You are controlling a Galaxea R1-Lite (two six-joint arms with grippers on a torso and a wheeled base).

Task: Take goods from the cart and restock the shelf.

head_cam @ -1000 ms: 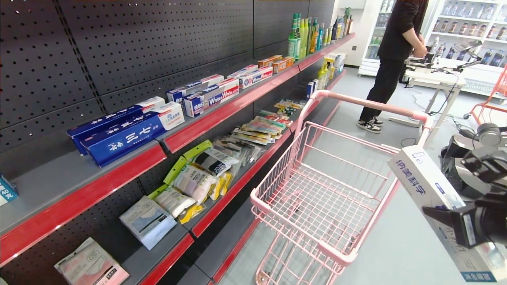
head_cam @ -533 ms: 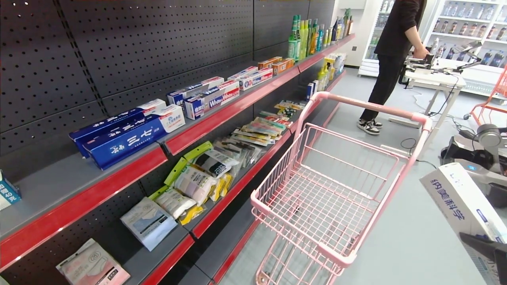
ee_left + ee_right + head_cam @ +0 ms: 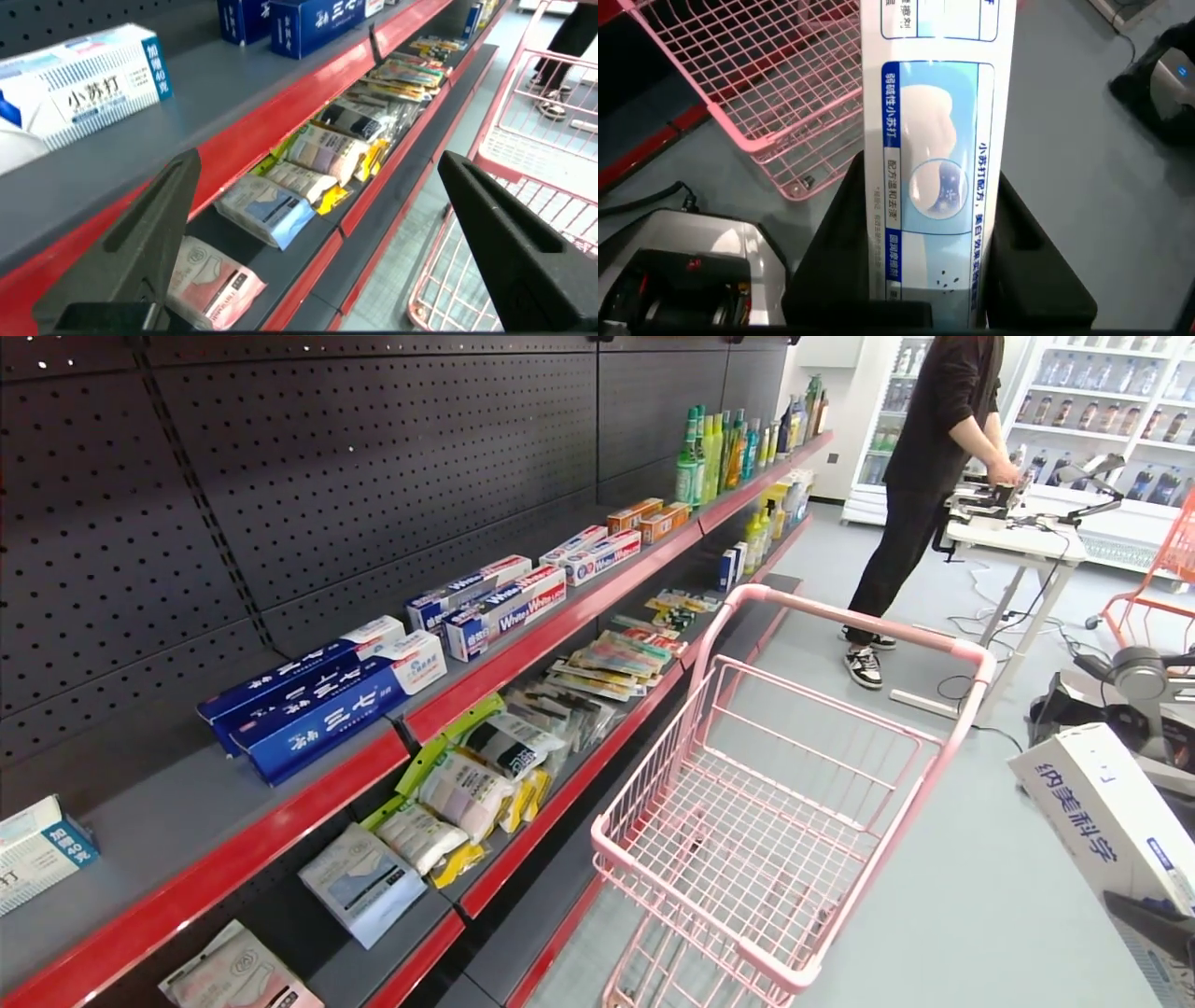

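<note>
My right gripper [image 3: 938, 271] is shut on a long white toothpaste box [image 3: 938, 159] with blue print. In the head view that box [image 3: 1111, 821] hangs at the lower right, over the floor to the right of the pink cart [image 3: 934, 737]. The cart's basket looks bare. My left gripper [image 3: 318, 233] is open with nothing between its fingers, low by the shelf's red front edge [image 3: 280, 121]. A similar white box [image 3: 84, 79] lies on the grey top shelf [image 3: 187, 803], at its left end [image 3: 37, 849].
Blue toothpaste boxes [image 3: 327, 695] and white ones [image 3: 495, 602] line the top shelf, with bottles [image 3: 719, 443] further along. Packets [image 3: 467, 784] fill the shelf below. A bare stretch of top shelf lies between the white box and the blue boxes. Beyond the cart stands a white table [image 3: 1018, 537].
The head camera has shifted, so the shelf and cart sit lower. The right gripper with the box has moved a little to the right.
</note>
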